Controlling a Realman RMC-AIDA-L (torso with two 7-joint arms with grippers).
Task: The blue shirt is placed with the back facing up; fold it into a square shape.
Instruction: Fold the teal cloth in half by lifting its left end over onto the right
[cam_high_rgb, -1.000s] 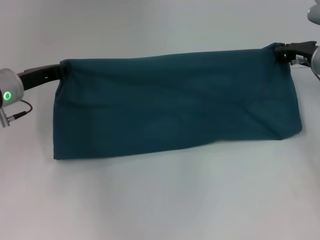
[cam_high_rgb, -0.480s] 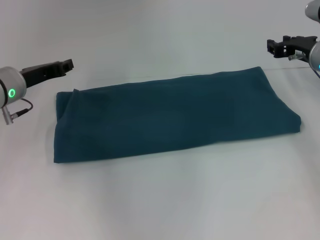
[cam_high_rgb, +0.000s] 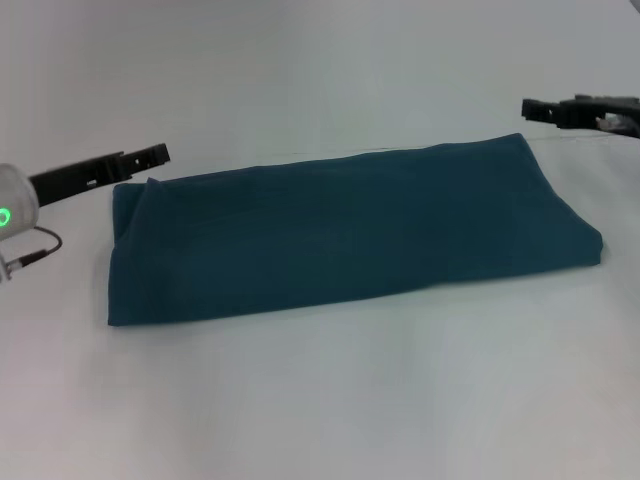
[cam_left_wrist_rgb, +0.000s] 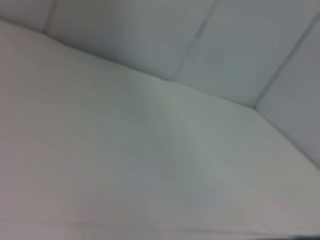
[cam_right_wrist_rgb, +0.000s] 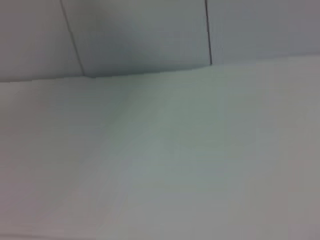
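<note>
Blue shirt (cam_high_rgb: 340, 235), soft and limp, lies as a long band between left gripper (cam_high_rgb: 150, 155) and right gripper (cam_high_rgb: 540, 110), both open; best gripped at end corners

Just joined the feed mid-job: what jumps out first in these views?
The large dark teal-blue knit shirt dominates, lying folded into a long band across the white table. The black left gripper hangs beside its far left corner, and the black right gripper beyond its far right corner; neither touches the fabric. Both wrist views show only bare white surface.
</note>
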